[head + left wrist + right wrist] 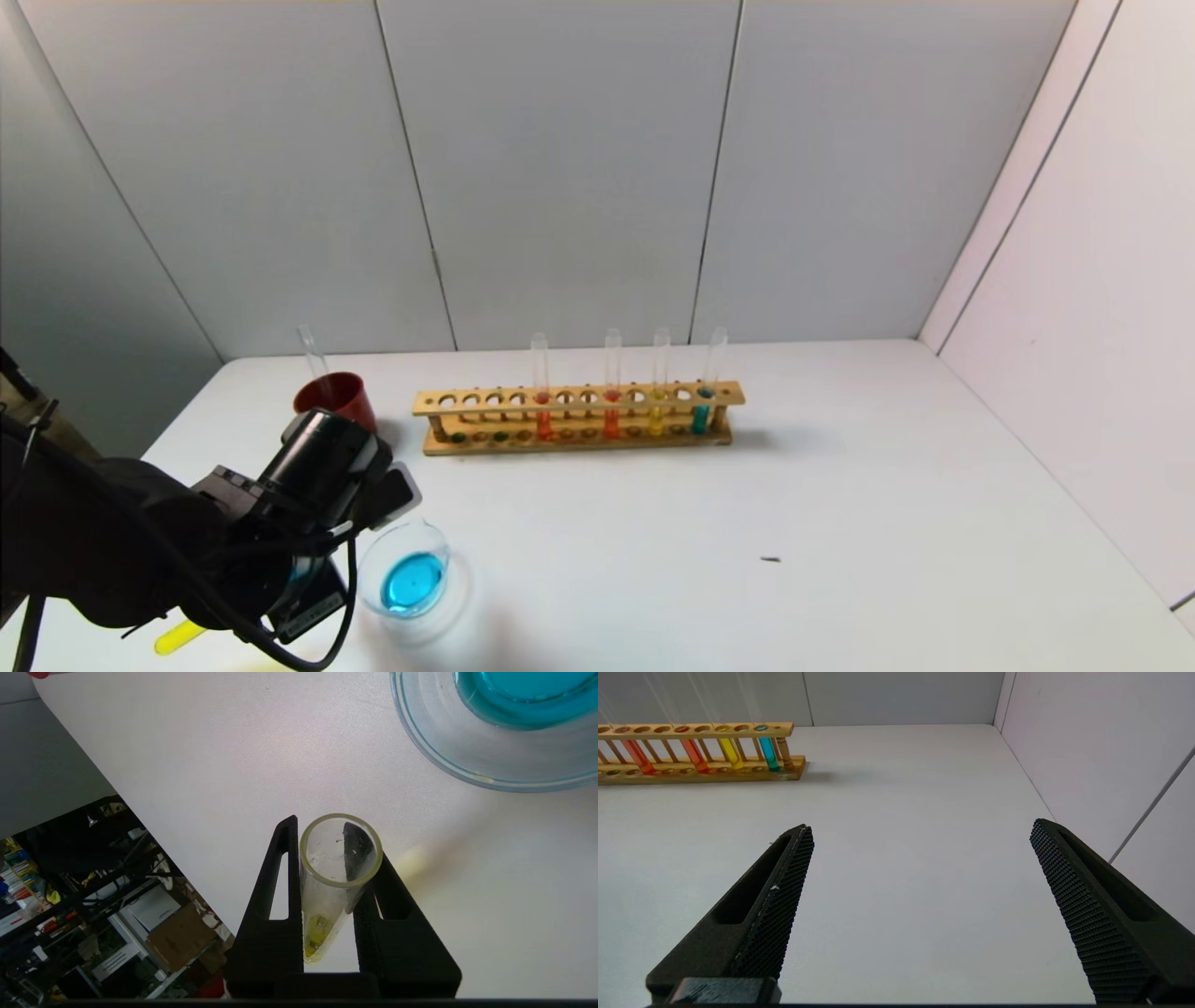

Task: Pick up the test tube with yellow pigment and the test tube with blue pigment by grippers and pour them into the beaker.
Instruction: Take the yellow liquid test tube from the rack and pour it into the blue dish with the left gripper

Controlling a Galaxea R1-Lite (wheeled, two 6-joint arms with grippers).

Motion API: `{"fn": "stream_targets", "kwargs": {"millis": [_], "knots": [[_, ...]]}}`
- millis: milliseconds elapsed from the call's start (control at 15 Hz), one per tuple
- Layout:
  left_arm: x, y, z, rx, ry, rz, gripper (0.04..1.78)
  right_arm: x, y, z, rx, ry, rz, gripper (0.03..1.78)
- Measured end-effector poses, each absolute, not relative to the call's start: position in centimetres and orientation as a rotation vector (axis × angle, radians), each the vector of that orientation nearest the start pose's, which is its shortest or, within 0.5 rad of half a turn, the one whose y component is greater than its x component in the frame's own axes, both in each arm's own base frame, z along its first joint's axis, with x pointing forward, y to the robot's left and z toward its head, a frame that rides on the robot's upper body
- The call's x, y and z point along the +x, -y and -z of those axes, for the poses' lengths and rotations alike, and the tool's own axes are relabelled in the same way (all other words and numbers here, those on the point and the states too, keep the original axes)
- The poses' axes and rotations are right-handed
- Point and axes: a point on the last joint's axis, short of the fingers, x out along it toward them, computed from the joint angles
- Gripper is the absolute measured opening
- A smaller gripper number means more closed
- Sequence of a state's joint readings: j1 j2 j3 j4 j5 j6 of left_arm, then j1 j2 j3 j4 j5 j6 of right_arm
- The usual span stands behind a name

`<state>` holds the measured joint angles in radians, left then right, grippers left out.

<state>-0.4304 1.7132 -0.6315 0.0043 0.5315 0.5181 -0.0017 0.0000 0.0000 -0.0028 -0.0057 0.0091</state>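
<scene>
Item 1. My left gripper (pixel 337 872): fingers closed on the test tube with yellow pigment (pixel 334 882), one finger on each side of the glass just under the open rim. In the head view the tube's rounded yellow end (pixel 179 637) pokes out beneath my wrist, so the tube lies tilted, mouth toward the beaker. Some yellow liquid sits low in the tube.

Item 2. The beaker (pixel 408 571): just beside my left gripper, on the side away from the table's edge. It holds a pool of blue liquid. The tube's mouth is near the beaker's rim but not over it.

Item 3. Red cup (pixel 336 397): behind the beaker, with an empty glass tube leaning in it.

Item 4. Wooden rack (pixel 579 417): farther back from the beaker and to its right, carrying two orange-red tubes, a golden-yellow tube and a blue tube (pixel 702 411).

Item 5. My right gripper (pixel 920 891): fingers spread wide, holding nothing, hovering over bare table (pixel 901 812) well to the right of the beaker.

Step in hand, as I judge it: the blue is in, the yellow pour is pending. Next move calls for carrying the tube's mouth over the beaker's rim, then tipping further so the yellow runs in, not onto the table.
</scene>
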Motion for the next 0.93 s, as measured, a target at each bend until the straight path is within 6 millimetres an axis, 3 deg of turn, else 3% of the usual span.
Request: {"fn": "stream_targets", "kwargs": {"millis": [933], "knots": [[23.3, 11.6, -9.4, 1.208, -1.177, 0.247, 0.35, -2.3, 0.0, -7.6, 0.009, 0.003, 0.007, 1.7]]}}
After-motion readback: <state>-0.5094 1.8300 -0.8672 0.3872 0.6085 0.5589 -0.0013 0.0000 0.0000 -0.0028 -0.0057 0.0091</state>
